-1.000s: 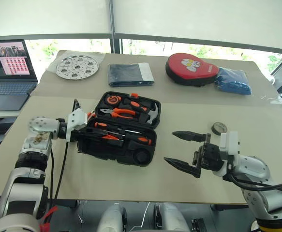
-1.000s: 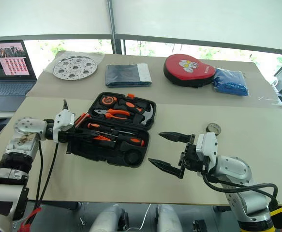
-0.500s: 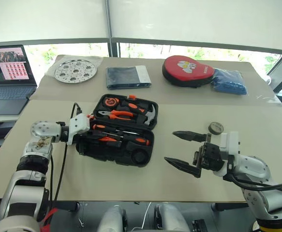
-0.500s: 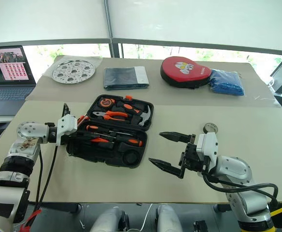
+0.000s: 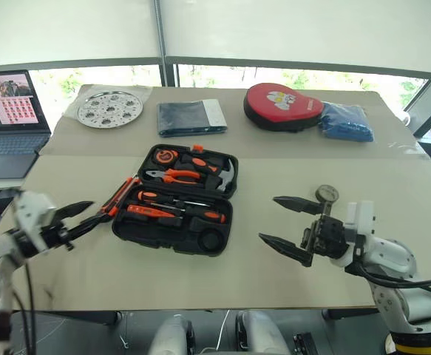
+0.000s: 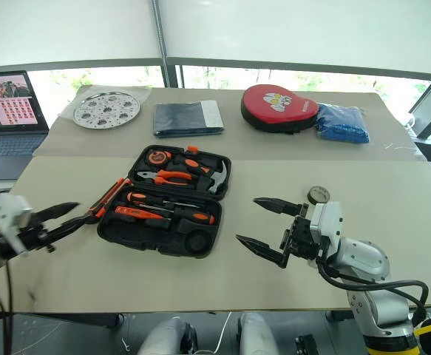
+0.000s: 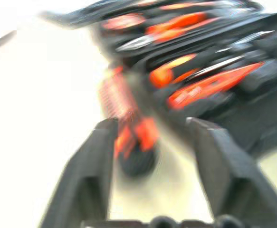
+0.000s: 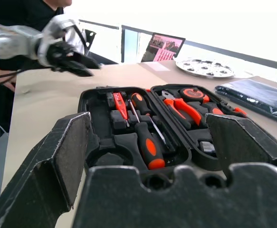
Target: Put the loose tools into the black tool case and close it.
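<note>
The black tool case (image 5: 177,200) lies open near the middle of the tan table (image 5: 392,185), its two halves flat and both facing up. The far half holds orange-handled pliers (image 5: 172,175), a hammer (image 5: 222,171) and a round tape measure (image 5: 164,154). The near half holds two black-and-orange screwdrivers (image 5: 200,214) lying side by side, a slim orange screwdriver (image 5: 147,211) in front of them, and a round recess (image 5: 210,240) at the near right corner with nothing in it. An orange-and-black utility knife (image 5: 119,196) lies on the table just off the left edge of the case, slanting along it. A small dark tape roll (image 5: 326,194) stands on the table to the right of the case, well apart from it and just behind the right gripper (image 5: 287,225). That gripper hovers above the table with its two black fingers spread wide and nothing between them, pointing toward the case. The left gripper (image 5: 80,217) is at the left side of the table, beside the knife's near end, with its fingers parted and nothing held. Along the far edge lie a perforated metal disc (image 5: 110,108), a folded dark cloth (image 5: 190,117), a red pouch (image 5: 282,106) and a blue bag (image 5: 345,122); a laptop (image 5: 7,122) sits off the table's far left corner.
</note>
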`<state>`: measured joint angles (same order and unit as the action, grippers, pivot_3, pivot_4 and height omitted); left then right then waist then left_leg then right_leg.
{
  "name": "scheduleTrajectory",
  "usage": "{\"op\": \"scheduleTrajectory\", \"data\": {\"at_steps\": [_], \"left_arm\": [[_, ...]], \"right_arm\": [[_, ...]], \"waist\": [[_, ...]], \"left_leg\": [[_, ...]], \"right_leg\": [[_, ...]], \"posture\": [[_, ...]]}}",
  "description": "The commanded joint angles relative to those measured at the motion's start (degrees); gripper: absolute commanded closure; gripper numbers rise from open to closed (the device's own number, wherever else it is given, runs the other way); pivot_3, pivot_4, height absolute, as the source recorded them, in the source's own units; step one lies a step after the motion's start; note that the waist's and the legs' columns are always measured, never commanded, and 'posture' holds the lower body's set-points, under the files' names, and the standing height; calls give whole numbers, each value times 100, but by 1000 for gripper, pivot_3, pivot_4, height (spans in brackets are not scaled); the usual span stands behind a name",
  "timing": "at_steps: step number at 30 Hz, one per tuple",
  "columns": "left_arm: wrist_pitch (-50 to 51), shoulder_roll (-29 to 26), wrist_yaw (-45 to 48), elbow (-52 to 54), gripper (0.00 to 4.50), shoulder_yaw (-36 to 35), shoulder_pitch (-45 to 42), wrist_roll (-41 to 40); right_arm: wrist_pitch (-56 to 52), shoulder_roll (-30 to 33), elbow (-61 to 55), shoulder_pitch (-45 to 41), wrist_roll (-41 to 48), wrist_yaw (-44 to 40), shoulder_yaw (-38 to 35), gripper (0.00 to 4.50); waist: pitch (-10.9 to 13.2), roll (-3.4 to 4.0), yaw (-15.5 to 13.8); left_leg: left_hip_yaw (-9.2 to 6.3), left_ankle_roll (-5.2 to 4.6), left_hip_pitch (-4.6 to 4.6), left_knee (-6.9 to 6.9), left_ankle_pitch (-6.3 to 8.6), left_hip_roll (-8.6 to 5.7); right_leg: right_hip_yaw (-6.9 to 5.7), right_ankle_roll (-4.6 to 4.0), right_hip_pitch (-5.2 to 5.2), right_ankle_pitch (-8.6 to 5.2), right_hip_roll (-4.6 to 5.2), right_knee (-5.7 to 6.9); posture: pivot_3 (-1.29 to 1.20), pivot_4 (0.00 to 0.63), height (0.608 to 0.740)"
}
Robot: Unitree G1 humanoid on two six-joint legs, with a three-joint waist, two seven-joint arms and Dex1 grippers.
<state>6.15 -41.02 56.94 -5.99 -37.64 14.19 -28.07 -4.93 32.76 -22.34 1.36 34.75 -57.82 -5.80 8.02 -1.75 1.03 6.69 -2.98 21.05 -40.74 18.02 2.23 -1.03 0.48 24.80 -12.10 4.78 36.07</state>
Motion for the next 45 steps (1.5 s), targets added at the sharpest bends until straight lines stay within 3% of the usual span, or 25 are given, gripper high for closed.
{"op": "scheduleTrajectory", "data": {"at_steps": [1,5,9,13,16,22,35,38,43,45], "left_arm": [[336,349,-679,686,239,-893,797,-272],[704,608,-981,902,89,-947,1255,-334],[1121,330,-1098,1042,89,-551,787,-372],[2028,-94,-1248,987,89,32,-99,-521],[2739,-554,-1215,158,89,1315,-1701,-12],[2627,-572,-1058,-913,89,2273,-3086,527],[2198,-116,-956,-2228,89,3173,-4246,1289],[2176,-158,-953,-2346,817,3139,-4213,1354],[1730,-322,-932,-2449,2606,2810,-3981,1329],[1175,-417,-831,-2559,2714,2603,-3942,1302]], "right_arm": [[375,-38,69,25,-60,-109,-196,0],[655,-135,338,-29,-287,10,-252,0],[648,-197,278,-153,-224,86,-228,0],[536,-218,137,-327,-163,167,-141,0],[419,-254,31,-593,-139,244,4,0],[276,-281,-193,-693,-140,474,34,0],[24,-272,-439,-873,-115,765,138,0],[35,-261,-424,-868,-112,757,118,0],[51,-255,-409,-842,-107,738,98,0],[52,-253,-407,-828,-105,738,90,0]], "waist": [[2,-3,-51],[2,-3,-213],[2,-4,-289],[-1,-8,-265],[0,-4,-236],[6,2,-71],[6,2,-163],[5,2,-174],[5,3,-153],[5,3,-114]], "left_leg": [[0,1,0,0,1,1],[-9,-9,-4,-1,6,-10],[-10,16,3,-1,6,-22],[-11,-12,5,-1,-16,-23],[-12,-13,6,0,-19,-24],[-19,34,3,4,-43,-25],[-17,18,23,9,-32,-35],[-21,7,9,8,-27,-36],[-22,8,7,8,-27,-34],[-21,9,7,8,-28,-32]], "right_leg": [[-6,-1,0,-1,13,-2],[-47,-28,11,-18,15,-4],[-64,-45,17,-26,32,1],[-63,-33,-8,-12,26,6],[-63,-15,-9,-2,19,4],[-89,-20,-23,1,6,1],[-96,-13,1,-13,20,10],[-102,-13,-18,-13,22,11],[-106,-12,-21,-13,29,8],[-106,-12,-21,-13,29,7]], "posture": [[0,150,740],[0,150,740],[0,150,740],[0,150,740],[0,150,740],[0,150,740],[0,150,740],[0,150,740],[0,150,740],[0,150,740]]}}
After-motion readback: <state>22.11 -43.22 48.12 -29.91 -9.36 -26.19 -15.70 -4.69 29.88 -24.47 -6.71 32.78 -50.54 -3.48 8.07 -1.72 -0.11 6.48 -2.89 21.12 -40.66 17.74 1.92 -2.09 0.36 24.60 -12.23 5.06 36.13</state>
